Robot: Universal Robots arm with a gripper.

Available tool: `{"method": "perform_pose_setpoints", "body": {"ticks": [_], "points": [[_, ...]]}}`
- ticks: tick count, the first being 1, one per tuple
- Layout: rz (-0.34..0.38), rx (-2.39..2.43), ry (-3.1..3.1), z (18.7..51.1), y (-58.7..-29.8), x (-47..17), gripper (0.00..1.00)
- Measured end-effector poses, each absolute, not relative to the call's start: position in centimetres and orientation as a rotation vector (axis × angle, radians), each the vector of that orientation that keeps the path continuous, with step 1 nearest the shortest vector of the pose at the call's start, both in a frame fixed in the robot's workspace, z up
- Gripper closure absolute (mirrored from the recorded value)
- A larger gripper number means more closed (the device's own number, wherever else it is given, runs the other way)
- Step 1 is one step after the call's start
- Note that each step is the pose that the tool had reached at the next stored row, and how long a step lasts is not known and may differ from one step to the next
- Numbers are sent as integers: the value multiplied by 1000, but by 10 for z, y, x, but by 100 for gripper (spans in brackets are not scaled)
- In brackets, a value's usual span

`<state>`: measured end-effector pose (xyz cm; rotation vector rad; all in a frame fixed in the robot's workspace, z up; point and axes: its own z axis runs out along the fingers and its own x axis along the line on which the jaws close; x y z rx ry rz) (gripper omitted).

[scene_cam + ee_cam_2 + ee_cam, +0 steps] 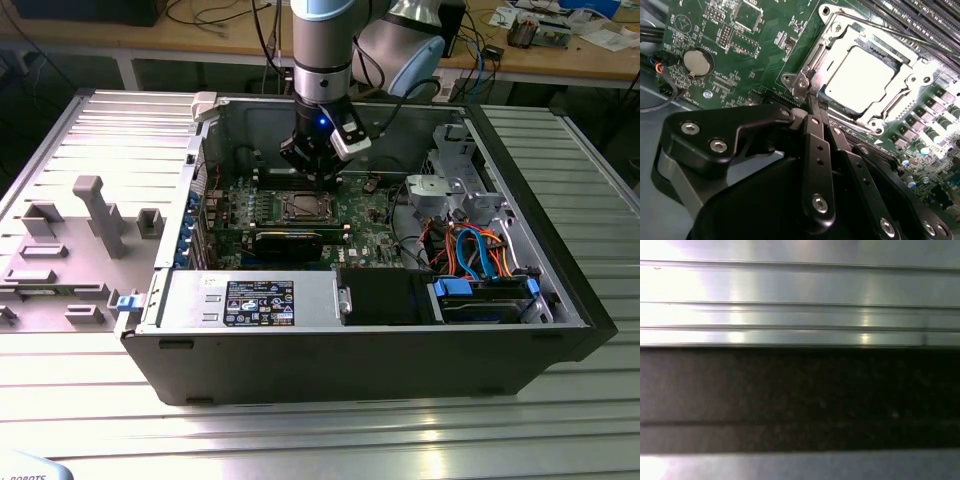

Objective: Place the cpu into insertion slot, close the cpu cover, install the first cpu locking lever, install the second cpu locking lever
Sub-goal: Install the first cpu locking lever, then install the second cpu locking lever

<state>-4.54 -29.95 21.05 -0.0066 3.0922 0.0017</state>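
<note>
In the foreground of the second wrist view, we see the gripper (813, 102) with its black fingers (816, 131) pressed together, holding nothing, the tips just beside a corner of the cpu cover (816, 60). Beyond the tips, the cpu (858, 79) sits in the insertion slot (867, 125), its silver top showing through the cover's window; the cover lies flat over it. A thin locking lever (880, 31) runs along the far side of the frame. We judge the cpu light, rigid and fragile at its contacts, best taken by its edges; the lever looks stiff and springy, best pushed near its free end. Farther off, a coin battery (698, 61) sits on the green board (765, 50). In the exterior view, the gripper (315, 172) hangs inside the open computer case (560, 330).
</note>
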Motion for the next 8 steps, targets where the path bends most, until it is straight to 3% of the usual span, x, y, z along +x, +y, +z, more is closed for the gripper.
{"method": "perform_pose_setpoints", "body": {"ticks": [8], "points": [[2, -7, 3092, 211, -301, -45, 89]]}}
